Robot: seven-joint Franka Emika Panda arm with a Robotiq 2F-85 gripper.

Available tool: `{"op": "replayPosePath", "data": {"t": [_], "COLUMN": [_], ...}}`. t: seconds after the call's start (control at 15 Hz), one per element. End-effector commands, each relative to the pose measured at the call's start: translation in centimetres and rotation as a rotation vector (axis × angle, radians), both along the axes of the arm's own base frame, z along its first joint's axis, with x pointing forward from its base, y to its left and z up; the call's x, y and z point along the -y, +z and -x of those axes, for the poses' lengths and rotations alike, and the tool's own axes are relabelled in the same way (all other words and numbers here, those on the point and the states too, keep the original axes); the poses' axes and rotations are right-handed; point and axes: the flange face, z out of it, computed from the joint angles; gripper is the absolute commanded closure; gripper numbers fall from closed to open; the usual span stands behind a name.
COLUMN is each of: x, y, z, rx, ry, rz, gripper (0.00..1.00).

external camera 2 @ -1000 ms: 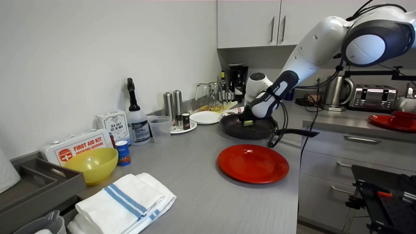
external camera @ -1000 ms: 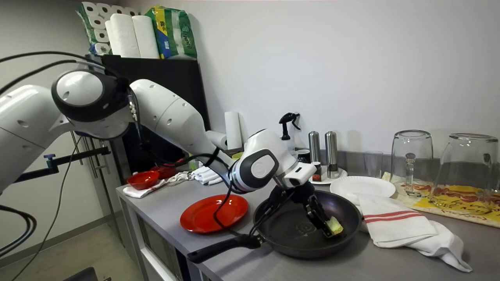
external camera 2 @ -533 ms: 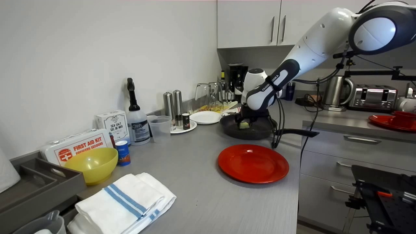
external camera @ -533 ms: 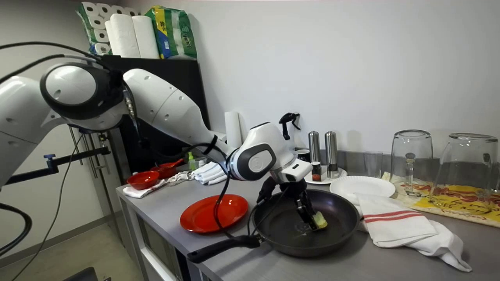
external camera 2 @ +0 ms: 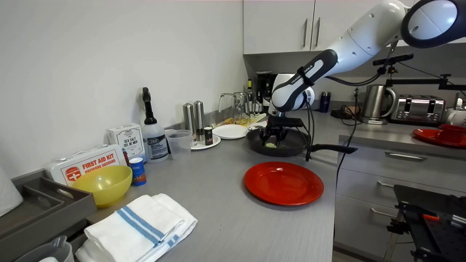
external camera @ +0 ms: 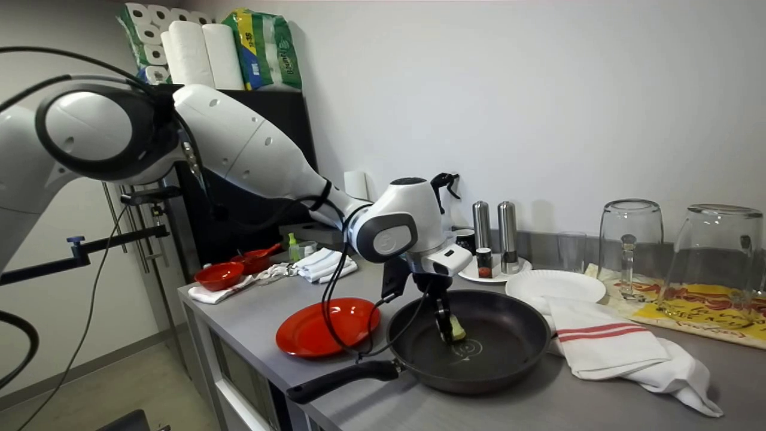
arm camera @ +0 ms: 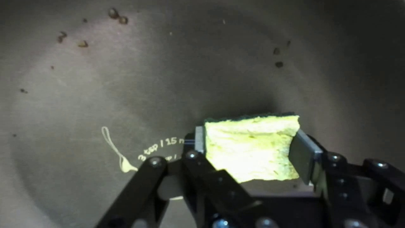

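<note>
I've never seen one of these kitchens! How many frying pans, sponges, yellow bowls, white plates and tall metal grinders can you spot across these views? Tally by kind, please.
Frying pan: 1
Sponge: 1
Yellow bowl: 1
White plates: 2
Tall metal grinders: 2
Total: 7

Soft room light, glint on red plate (external camera 2: pixel 284 185), dim wrist view, sponge (arm camera: pixel 253 148) nearly washed out
</note>
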Motion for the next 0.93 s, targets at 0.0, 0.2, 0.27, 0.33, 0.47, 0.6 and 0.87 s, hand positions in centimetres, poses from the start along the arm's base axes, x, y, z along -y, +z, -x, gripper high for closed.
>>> {"op": "replayPosePath", "data": {"t": [0.0, 0.2, 0.27, 0.33, 0.47, 0.6, 0.87], "x": [1.0, 2.5, 2.8, 3.2, 4.0, 4.4, 3.3], "y": [-2.3, -2.1, -2.0, -2.0, -2.1, -2.4, -3.5], "z": [1.6, 2.4, 2.6, 2.7, 2.7, 2.6, 2.7], "rx": [-0.157, -0.22, -0.241, -0.258, -0.255, -0.262, -0.309], "ry": [0.063, 0.087, 0.096, 0.105, 0.103, 0.089, 0.003], "rz": [0.061, 0.184, 0.227, 0.273, 0.382, 0.471, 0.315], "gripper": [0.61, 0.61, 0.61, 0.61, 0.61, 0.61, 0.61]}}
